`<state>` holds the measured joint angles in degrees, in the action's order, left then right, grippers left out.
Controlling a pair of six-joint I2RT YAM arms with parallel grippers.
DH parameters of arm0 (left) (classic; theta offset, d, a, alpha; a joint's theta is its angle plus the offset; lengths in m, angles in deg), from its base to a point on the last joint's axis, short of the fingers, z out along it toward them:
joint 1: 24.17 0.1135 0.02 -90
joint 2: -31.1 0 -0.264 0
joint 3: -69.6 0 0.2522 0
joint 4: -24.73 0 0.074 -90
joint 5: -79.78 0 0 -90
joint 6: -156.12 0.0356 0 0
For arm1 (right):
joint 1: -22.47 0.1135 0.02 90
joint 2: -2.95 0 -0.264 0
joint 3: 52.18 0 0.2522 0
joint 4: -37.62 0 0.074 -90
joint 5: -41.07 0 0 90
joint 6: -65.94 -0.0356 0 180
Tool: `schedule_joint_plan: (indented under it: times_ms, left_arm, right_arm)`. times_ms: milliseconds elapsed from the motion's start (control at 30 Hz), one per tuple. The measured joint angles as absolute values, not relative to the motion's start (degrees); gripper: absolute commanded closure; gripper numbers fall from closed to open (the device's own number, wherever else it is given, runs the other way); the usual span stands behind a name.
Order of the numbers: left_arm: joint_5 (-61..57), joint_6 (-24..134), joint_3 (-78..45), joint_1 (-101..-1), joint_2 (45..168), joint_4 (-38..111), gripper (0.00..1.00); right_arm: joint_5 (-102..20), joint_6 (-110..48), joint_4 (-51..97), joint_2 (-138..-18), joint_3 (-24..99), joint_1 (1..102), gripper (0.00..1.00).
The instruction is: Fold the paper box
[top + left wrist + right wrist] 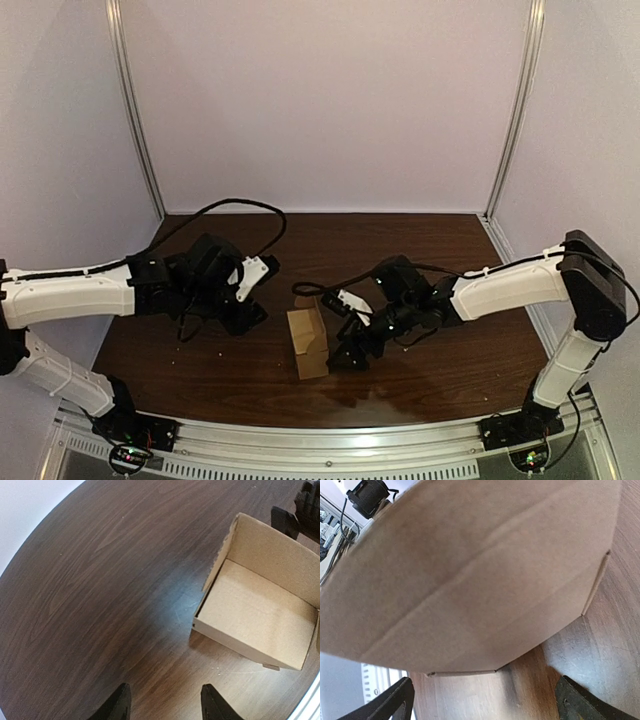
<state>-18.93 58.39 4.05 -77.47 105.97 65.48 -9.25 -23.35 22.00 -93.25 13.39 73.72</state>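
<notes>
A brown paper box point(308, 342) rests on the dark wooden table point(400, 250), partly folded, with its tray open upward and a flap standing on its right side. In the left wrist view the box point(260, 615) lies ahead and to the right, showing its empty inside. My left gripper point(250, 316) hovers left of the box, open, with nothing between its fingertips point(120, 702). My right gripper point(347, 355) is open right beside the box's right side. That side's cardboard wall point(470, 575) fills the right wrist view just ahead of the fingertips point(395, 700).
Black cables point(240, 205) loop over the table behind both arms. The cell's pale walls and metal posts point(135, 110) close in the back and sides. A metal rail point(330, 440) runs along the near edge.
</notes>
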Motion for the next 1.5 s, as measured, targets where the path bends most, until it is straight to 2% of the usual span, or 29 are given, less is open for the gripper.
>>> schedule_joint_plan:
  times_ms: [67,267,533,733,933,1167,1200,1300,1333,1433,1500]
  left_arm:
    - [-21.05,57.85,4.77,-77.47,104.38,65.35,0.46]
    - [-26.78,56.71,6.06,-77.47,100.88,63.93,0.45]
    - [-25.81,56.62,5.91,-77.47,101.05,62.99,0.44]
    - [-24.52,55.88,1.64,-77.47,108.05,62.55,0.44]
    - [-24.52,54.22,-4.35,-77.47,115.46,62.48,0.47]
    - [-26.58,52.19,-10.66,-77.23,118.78,64.14,0.6]
    - [-26.84,52.01,-11.76,-77.03,118.98,64.65,0.62]
    - [-27.19,51.64,-15.1,-76.2,119.63,66.85,0.64]
    - [-27.19,51.6,-15.95,-76.0,119.87,67.34,0.64]
    - [-27.15,51.57,-19.06,-75.63,121.01,70.02,0.6]
    - [-27.15,51.57,-20.52,-75.59,121.66,71.88,0.61]
  right_arm:
    - [-9.78,-24.51,23.48,-94.04,13.52,74.39,0.0]
    - [-13.08,-25.78,25.4,-96.97,16.36,75.2,0.1]
    - [-17.45,-25.3,23.09,-97.39,18.44,71.29,0.12]
    - [-19.11,-22.96,21.58,-97.39,19.34,66.83,0.12]
    - [-18.96,-20.86,21.27,-97.41,22.55,64.99,0.11]
    - [-9.03,-10.02,9.89,-96.75,27.99,62.68,0.12]
    - [-7.72,-7.42,6.76,-96.47,29.17,62.5,0.15]
    - [-5.14,0.25,-3.14,-95.64,33.7,62.18,0.39]
    - [-4.69,2.9,-5.87,-95.66,35.49,62.18,0.43]
    - [-3.22,9.13,-15.05,-96.38,42.53,62.2,0.45]
    - [-2.67,11.66,-17.92,-96.95,45.72,62.24,0.45]
